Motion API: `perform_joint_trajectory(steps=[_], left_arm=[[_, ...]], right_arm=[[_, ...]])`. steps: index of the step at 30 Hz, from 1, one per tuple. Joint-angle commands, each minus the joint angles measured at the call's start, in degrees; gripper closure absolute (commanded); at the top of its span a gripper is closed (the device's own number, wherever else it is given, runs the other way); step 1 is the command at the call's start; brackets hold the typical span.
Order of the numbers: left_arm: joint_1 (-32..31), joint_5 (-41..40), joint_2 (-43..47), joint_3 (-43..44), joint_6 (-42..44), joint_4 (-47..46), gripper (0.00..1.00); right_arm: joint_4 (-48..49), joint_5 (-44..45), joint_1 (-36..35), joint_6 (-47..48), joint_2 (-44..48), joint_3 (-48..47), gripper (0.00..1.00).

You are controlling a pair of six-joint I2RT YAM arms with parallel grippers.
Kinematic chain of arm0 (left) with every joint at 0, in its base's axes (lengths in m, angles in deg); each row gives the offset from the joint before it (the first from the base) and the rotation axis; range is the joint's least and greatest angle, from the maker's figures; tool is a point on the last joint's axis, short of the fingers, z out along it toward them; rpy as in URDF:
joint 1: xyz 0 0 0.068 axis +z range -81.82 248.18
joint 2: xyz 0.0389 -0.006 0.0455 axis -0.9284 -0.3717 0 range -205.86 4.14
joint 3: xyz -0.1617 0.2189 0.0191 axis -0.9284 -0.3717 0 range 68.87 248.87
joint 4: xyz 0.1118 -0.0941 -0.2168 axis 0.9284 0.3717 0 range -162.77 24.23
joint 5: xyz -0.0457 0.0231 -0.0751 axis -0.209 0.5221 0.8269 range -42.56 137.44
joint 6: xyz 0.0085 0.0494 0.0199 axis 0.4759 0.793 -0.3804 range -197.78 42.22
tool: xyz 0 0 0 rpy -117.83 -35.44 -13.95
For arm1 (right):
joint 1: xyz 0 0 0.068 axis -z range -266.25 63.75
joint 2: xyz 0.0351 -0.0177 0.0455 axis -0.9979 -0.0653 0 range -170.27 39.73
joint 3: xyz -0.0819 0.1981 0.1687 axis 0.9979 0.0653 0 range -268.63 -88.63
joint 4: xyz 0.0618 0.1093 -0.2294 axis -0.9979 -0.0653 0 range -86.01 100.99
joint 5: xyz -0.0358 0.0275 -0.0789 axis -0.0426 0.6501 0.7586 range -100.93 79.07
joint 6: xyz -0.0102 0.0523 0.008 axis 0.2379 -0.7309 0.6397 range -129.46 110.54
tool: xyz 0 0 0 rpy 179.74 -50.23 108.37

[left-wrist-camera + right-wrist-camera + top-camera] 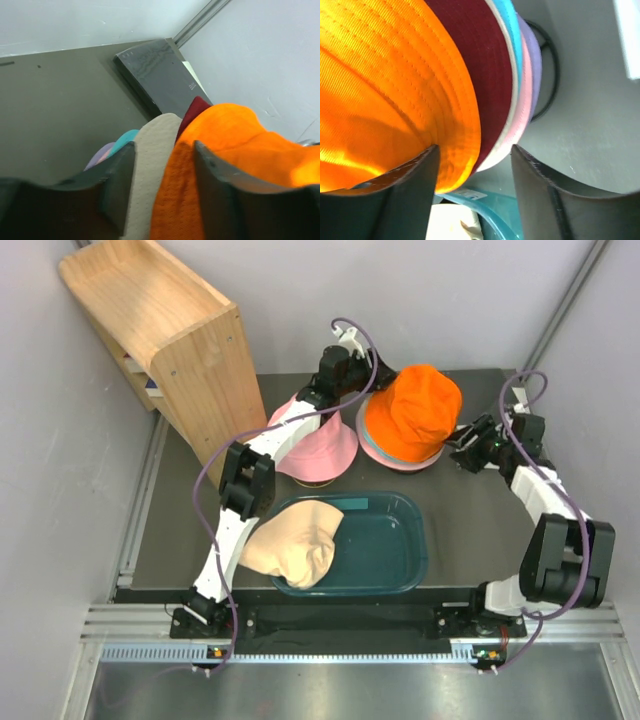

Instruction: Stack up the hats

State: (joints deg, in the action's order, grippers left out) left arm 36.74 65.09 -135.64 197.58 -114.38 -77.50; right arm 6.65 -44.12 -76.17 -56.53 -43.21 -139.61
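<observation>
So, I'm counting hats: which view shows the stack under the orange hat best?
Right wrist: below the orange hat, maroon, teal, pink and lavender brims fan out. From the top, orange hides nearly all; left wrist shows a few edges around its end effector.

The soft orange fabric bucket hat (415,410) is showing plain; a maroon brim (485,75), cream brim (150,165), teal brim (509,20), pink brim (526,90) and lavender brim (535,65) are striping beneath it; the floppy pink fabric hat (335,455), peach fabric hat (295,545) and dark teal plastic tub (385,545) are showing unpatterned.
</observation>
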Motion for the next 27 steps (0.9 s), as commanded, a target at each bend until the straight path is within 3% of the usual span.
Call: perform_joint_trajectory(steps=[1, 2, 11, 21, 27], left_arm=[[-0.2, 0.28, 1.35, 1.81, 1.18, -2.12, 0.39], [-0.2, 0.28, 2.58, 1.81, 1.53, -2.12, 0.32], [-0.81, 0.55, 10.49, -1.96, 2.93, -2.56, 0.09], [-3.98, -5.95, 23.32, -7.67, 10.75, 1.83, 0.01], [-10.47, -16.31, 36.85, -17.77, 24.19, 13.77, 0.02]], right_arm=[[-5.5, 0.84, 4.13, 2.94, 6.98, -0.43, 0.35], [-7.25, 1.37, 5.02, 3.38, 7.87, -0.43, 0.33], [-11.92, 3.48, 12.76, 9.01, 13.33, -2.63, 0.3], [-8.76, 3.05, 12.94, 8.4, 9.47, -10.27, 0.3], [1.77, 3.57, 12.85, 1.47, 4.73, -13.09, 0.32]])
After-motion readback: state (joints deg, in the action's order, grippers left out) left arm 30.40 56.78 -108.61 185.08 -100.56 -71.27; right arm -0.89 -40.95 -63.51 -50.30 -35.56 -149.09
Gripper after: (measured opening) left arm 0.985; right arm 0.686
